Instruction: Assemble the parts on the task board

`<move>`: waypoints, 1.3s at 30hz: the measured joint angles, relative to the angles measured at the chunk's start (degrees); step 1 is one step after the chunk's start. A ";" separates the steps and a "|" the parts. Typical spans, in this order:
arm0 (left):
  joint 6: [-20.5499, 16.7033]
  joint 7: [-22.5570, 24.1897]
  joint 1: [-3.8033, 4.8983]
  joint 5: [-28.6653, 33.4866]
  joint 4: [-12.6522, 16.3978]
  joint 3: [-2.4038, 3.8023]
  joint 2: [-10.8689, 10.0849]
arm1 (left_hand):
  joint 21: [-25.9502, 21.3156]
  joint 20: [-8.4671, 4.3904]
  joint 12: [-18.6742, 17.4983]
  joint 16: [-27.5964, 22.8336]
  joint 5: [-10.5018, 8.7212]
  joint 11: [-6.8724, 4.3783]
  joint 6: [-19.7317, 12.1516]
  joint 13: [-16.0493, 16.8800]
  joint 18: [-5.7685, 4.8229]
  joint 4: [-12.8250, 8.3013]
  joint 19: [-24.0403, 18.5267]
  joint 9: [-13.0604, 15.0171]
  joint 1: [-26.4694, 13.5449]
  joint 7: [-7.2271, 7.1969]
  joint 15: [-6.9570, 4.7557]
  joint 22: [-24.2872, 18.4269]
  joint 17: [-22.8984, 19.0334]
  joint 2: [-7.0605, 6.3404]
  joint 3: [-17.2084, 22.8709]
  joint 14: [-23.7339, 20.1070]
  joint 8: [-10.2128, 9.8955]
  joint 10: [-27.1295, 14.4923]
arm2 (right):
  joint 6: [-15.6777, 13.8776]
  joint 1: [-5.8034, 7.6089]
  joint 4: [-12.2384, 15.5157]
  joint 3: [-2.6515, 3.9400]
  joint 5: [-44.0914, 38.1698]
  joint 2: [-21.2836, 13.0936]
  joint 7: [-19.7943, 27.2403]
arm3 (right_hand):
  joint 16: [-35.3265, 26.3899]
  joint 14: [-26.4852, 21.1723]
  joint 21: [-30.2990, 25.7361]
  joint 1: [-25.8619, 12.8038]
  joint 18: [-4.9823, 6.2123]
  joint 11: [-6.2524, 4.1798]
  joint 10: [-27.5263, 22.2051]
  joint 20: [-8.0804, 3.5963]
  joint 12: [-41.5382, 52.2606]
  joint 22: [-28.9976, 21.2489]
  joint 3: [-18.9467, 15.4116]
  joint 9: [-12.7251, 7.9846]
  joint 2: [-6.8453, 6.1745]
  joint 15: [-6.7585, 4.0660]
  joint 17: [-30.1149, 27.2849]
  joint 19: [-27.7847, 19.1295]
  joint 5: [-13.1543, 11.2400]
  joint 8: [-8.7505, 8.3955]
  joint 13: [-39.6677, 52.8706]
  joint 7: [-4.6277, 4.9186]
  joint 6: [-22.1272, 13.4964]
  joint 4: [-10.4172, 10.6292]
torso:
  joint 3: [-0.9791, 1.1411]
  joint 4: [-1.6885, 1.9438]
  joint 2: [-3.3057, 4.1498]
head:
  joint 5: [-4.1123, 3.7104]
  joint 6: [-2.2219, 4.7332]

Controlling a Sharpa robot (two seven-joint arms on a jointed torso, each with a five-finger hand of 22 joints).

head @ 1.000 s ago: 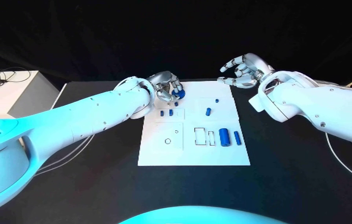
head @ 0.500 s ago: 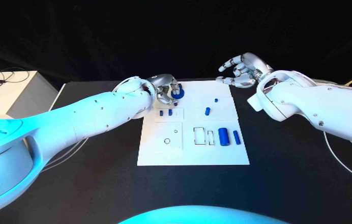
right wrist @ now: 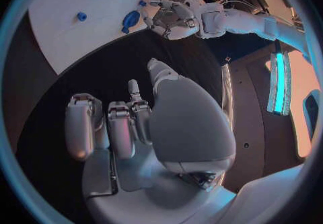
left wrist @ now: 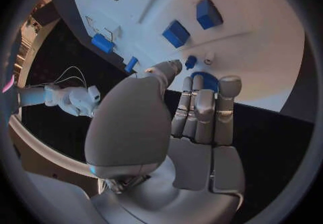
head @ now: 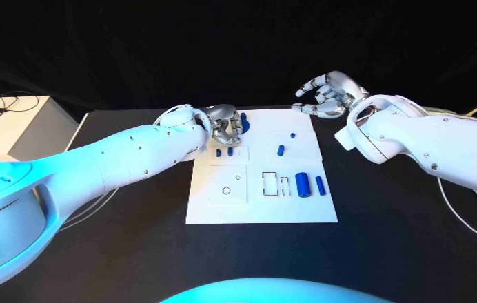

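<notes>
The task board [head: 260, 206] is a flat, matte white plate lying in the middle of the black surface [head: 398, 234], printed with thin outlined rectangles and small circles. On it lie several small blue parts with a smooth plastic look. At the near right, a thick blue cylinder [head: 302, 185] lies beside a slimmer blue bar [head: 319, 184], just right of an outlined rectangular slot [head: 270, 184]. Nearer the middle, two short blue pegs [head: 225, 152] stand side by side, a short blue piece [head: 281, 150] lies to their right, and a tiny blue piece [head: 292, 136] sits farther back.

The left hand [head: 224, 125], silver metal with jointed segments, hovers over the board's far left corner. Its fingers [left wrist: 202, 108] are partly open in front of a curved blue part [left wrist: 205, 80], which peeks out at the fingertips in the left wrist view and also shows beside the hand in the head view [head: 242, 119]. That part lies on the board.

The right hand [head: 328, 93] is raised beyond the board's far right corner, off the plate. Its fingers [right wrist: 121, 127] are loosely bent and spread apart, with nothing between them.

A white box [head: 25, 127] stands at the far left, beside the surface.
</notes>
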 measured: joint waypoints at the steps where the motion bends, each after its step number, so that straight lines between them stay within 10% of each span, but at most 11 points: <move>1: 0.01 -0.04 -0.06 -0.02 -0.10 0.00 0.09 | 0.02 0.00 -0.09 0.00 0.00 -0.09 0.00 -0.03 0.00 -0.09 0.00 -0.01 0.15 0.00 0.00 0.07 -0.05 -0.07 0.09 0.00 -0.09 0.07 | 0.00 0.00 0.02 0.00 0.00 0.00 0.00 | 0.00 0.00 0.00 0.00 0.00 0.00 0.00 0.00 0.00 0.00 0.00 0.00 0.00 0.00 0.00 0.00 0.00 0.00 0.02 0.00 0.00 0.00 | 0.00 0.00 0.01 | -0.02 0.01; 39: 1.07 -0.59 -0.83 -0.36 -2.14 -0.04 1.29 | 2.99 -0.62 -1.81 1.85 0.00 -0.89 3.32 -0.46 -0.91 -1.94 1.88 -0.13 1.55 -0.43 -0.79 3.72 0.62 0.82 5.00 1.44 -1.25 4.22 | 0.01 0.00 0.25 0.00 -0.01 0.01 -0.03 | 0.00 0.00 0.00 0.00 0.00 0.00 0.00 0.00 0.00 -0.03 0.00 0.04 0.00 0.00 0.05 0.00 0.23 0.26 -0.01 0.00 0.00 0.00 | 0.04 -0.01 -0.02 | -0.54 -0.68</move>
